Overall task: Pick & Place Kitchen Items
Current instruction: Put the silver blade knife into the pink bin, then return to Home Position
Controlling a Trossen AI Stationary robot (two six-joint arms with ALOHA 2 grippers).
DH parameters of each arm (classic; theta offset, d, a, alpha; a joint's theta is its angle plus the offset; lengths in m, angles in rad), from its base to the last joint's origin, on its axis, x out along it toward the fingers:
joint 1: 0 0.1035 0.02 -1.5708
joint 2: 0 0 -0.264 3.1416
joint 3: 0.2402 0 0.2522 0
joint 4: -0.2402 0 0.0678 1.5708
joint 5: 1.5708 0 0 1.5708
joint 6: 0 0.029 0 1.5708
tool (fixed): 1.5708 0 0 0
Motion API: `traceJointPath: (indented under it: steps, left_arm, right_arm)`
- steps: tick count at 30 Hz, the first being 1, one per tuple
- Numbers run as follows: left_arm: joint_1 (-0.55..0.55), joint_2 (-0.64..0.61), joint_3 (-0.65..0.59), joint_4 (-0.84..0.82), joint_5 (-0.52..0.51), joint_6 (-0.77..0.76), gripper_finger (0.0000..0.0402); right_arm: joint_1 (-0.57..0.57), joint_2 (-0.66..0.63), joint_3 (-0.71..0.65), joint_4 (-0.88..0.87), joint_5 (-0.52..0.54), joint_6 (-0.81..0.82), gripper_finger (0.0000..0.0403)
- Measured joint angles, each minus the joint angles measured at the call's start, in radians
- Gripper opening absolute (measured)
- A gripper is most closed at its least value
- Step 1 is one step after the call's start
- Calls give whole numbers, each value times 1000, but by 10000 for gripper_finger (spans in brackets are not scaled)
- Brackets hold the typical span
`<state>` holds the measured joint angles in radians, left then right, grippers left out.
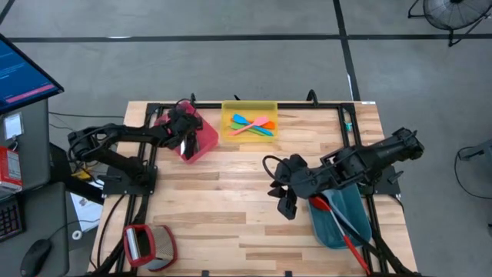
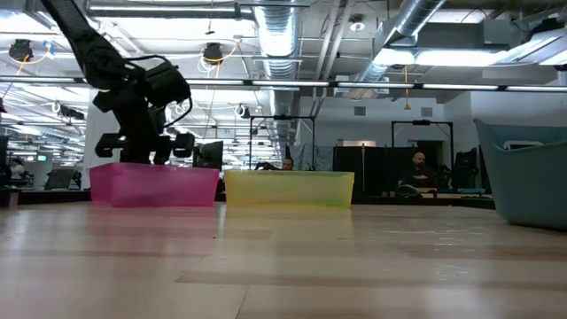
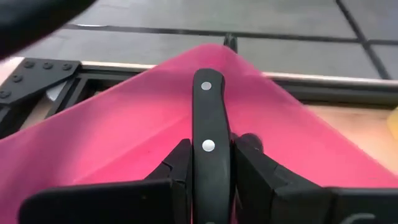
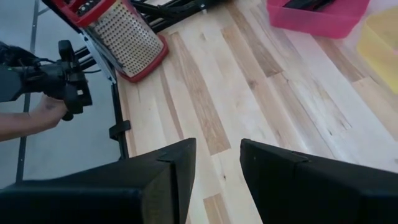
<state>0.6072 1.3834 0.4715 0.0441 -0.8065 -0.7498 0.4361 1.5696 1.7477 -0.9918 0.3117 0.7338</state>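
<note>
My left gripper [image 1: 181, 127] is over the pink bin [image 1: 201, 144] at the table's far left, shut on a black-handled knife [image 3: 208, 118]. In the low view it stands just above the bin's rim [image 2: 155, 168]. The knife's blade is hidden in the left wrist view. Small blue, orange and green spatulas [image 1: 252, 125] lie in the yellow bin [image 1: 249, 106]. A long red spoon lies in the teal bin [image 1: 352, 208] at the near right. My right gripper [image 4: 217, 149] hangs open above the bare table beside that bin, with nothing between its fingers. My left gripper pinches the knife's black riveted handle [image 3: 210, 163] between its two fingers. The handle runs on forward past the fingertips, its butt end [image 3: 205, 79] toward the bin's far corner. The knife is held over the inside of the pink bin; whether it touches the bin I cannot tell.
A red-framed box grater [image 1: 147, 245] lies at the table's near left corner. A person's hand [image 4: 43, 115] holds a black device beyond the table's edge. Bare wood [image 1: 231, 200] spans the middle of the table between the bins.
</note>
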Motion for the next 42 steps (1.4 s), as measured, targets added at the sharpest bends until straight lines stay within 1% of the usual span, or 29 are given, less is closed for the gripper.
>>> traceJointPath:
  steps: [2, 6, 13, 17, 19, 21, 23, 25, 30, 32, 35, 39, 42]
  left_arm:
    - [0, 0, -8, 45, 4, 0, 66]
    - [0, 0, -10, 81, 17, 0, 68]
    - [8, 7, -10, 87, 39, 8, 74]
    - [29, 29, -10, 93, 107, 7, 84]
    - [36, 43, -10, 95, 146, 7, 91]
    - [36, 50, -10, 99, 161, 8, 101]
    - [36, 50, -10, 103, 163, 8, 115]
    - [34, 38, -10, 100, 197, 10, 133]
    - [34, -42, -9, 110, 290, 29, 193]
    - [34, -95, -9, 114, 350, 66, 216]
    - [33, -196, -9, 115, 466, 91, 243]
    - [11, -360, -9, 120, 623, 124, 255]
    - [-21, -503, -9, 122, 733, 145, 244]
  right_arm:
    - [-9, 0, 0, -3, 0, 0, 123]
    - [-25, 0, 0, -3, -1, 0, 123]
    - [-42, 0, 0, -3, -45, 0, 123]
    - [-42, 0, 0, -3, -49, 0, 123]
    - [-41, 0, 0, -2, -49, 0, 123]
    - [-41, 0, 0, -2, -49, 0, 123]
    - [-41, 0, 0, 1, -49, 0, 123]
    - [-42, 0, 0, 4, -49, 0, 123]
    - [-46, 0, 0, 25, -49, -7, 127]
    - [-46, 0, 0, 41, -49, -16, 134]
    - [-46, 0, 0, 71, -50, -57, 147]
    - [-50, -14, -1, 103, -50, -108, 163]
    - [-53, -42, -2, 114, -50, -149, 172]
